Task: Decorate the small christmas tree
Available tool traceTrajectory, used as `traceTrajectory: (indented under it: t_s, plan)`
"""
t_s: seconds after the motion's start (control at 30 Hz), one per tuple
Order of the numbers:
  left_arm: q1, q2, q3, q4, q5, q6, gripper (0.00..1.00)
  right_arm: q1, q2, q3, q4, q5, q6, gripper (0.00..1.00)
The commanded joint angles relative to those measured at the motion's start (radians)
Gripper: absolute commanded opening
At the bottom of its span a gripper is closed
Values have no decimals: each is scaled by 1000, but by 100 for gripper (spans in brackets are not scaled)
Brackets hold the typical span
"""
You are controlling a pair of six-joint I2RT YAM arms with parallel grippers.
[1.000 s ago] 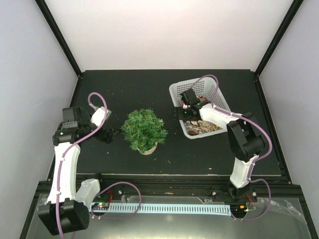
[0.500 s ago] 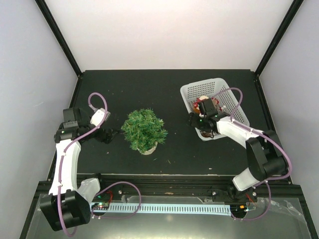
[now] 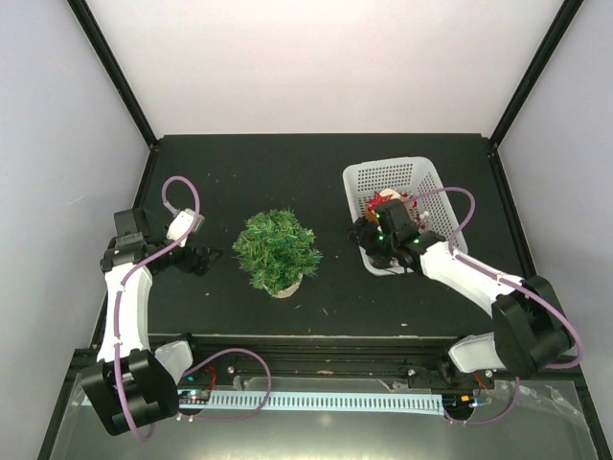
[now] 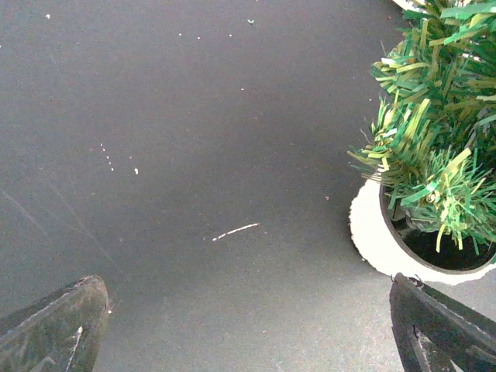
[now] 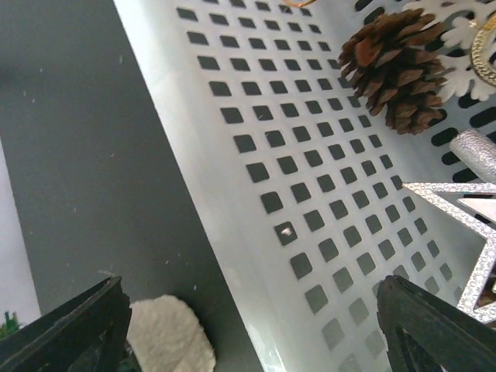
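Observation:
The small christmas tree (image 3: 278, 249), bushy green on a pale round base (image 4: 370, 232), stands mid-table with no ornaments showing on it. My left gripper (image 3: 196, 259) hovers to the tree's left, open and empty (image 4: 248, 333), its right finger by the base. The white mesh basket (image 3: 388, 169) to the right holds a pine cone (image 5: 395, 66), a white snowflake (image 5: 457, 31) and a silver star (image 5: 465, 232). My right gripper (image 3: 376, 251) hangs open over the basket's near left wall (image 5: 256, 329), gripping nothing.
The tree's white base stands on the black table just outside the basket (image 5: 310, 194), beside my right gripper's left finger. Black frame posts rise at the back corners. The arm bases and a cable rail run along the near edge.
The right arm swung its elbow out right and the gripper came up to the basket's near left corner; the basket shifted and turned. The left arm drew back slightly left.

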Motion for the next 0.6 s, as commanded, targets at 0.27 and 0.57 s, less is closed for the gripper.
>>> traceTrajectory:
  t_s: [0.27,0.57]
  plan:
    - [32,-9,-54,-9,46,86,99,75,1,108,-71,146,48,90]
    - [52,3,-41,29,50,69,99,-79,-52,229,-341,470,-221,82]
